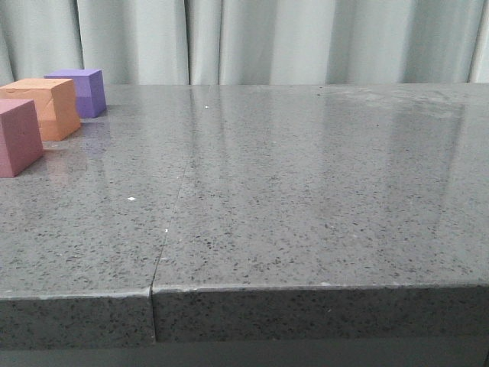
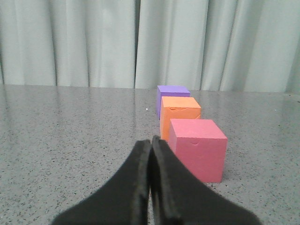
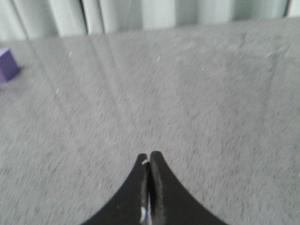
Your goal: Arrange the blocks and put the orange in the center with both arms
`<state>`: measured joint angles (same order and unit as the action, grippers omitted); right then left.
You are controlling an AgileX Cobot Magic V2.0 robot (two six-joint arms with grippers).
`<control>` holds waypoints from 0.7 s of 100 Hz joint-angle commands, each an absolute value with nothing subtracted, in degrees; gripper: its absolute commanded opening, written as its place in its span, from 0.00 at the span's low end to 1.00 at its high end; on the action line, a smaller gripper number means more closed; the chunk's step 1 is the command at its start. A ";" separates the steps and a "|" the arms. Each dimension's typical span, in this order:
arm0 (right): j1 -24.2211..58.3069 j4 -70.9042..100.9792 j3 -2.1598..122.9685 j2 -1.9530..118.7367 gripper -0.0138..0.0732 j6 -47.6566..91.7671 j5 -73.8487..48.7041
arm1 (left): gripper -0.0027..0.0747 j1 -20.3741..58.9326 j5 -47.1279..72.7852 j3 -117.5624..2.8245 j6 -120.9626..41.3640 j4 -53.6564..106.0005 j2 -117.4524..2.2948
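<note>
Fingers of both arms pressed together, gripping nothing, blocks apparently arranged.
Left gripper point(image 2: 150, 143) hung short of pink cube point(image 2: 198, 147); beyond it orange cube point(image 2: 180, 114) sat mid-row, purple cube point(image 2: 172, 95) last, on the desk point(image 1: 306, 191). Right gripper point(image 3: 148, 159) hovered apart; probably only retreat remained.

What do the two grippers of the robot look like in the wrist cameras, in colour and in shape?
Both look alike. The left gripper has two matte black fingers, broad at the base and curving inward to narrow, rounded tips. The right gripper has the same black, tapering form, with a small pale mark near one tip. No cables, labels or arm links show, and the front view shows neither arm.
</note>
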<state>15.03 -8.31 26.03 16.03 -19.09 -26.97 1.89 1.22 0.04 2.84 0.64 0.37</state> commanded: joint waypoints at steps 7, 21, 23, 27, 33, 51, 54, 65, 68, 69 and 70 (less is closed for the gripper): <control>9.33 -7.70 21.34 14.38 0.08 -18.09 -8.56 | 0.01 2.06 -3.38 2.33 2.87 1.05 2.03; 4.11 -2.37 15.46 12.10 0.08 -12.49 -2.65 | 0.01 2.06 -3.38 2.33 2.87 1.05 2.03; 3.44 -1.44 14.74 11.70 0.08 -11.06 -2.37 | 0.01 2.06 -3.38 2.33 2.87 1.05 2.03; 2.32 0.00 13.47 10.77 0.08 -8.71 -2.08 | 0.01 2.06 -3.38 2.33 2.87 1.05 2.03; 1.26 2.13 12.02 9.38 0.08 -4.87 -2.00 | 0.01 2.06 -3.38 2.33 2.87 1.05 2.03; -0.23 2.86 8.37 5.20 0.08 -3.08 -1.80 | 0.01 2.06 -3.38 2.33 2.87 1.05 2.03; -0.27 2.86 7.87 4.74 0.08 -3.08 -1.75 | 0.01 2.06 -3.38 2.33 2.87 1.05 2.03; -0.27 2.74 5.57 3.25 0.08 -3.08 -1.15 | 0.01 2.06 -3.38 2.33 2.87 1.05 2.03; -0.27 2.74 4.81 2.84 0.08 -3.08 -0.67 | 0.01 2.06 -3.38 2.33 2.87 1.05 2.03; -0.27 2.74 4.39 2.63 0.08 -3.08 -0.38 | 0.01 2.06 -3.38 2.33 2.87 1.05 2.03; -0.27 2.74 4.19 2.50 0.08 -3.08 0.00 | 0.01 2.06 -3.38 2.33 2.87 1.05 2.03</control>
<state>0.08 2.62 4.56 2.93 -3.67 -6.31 1.89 1.22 0.04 2.76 0.64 0.37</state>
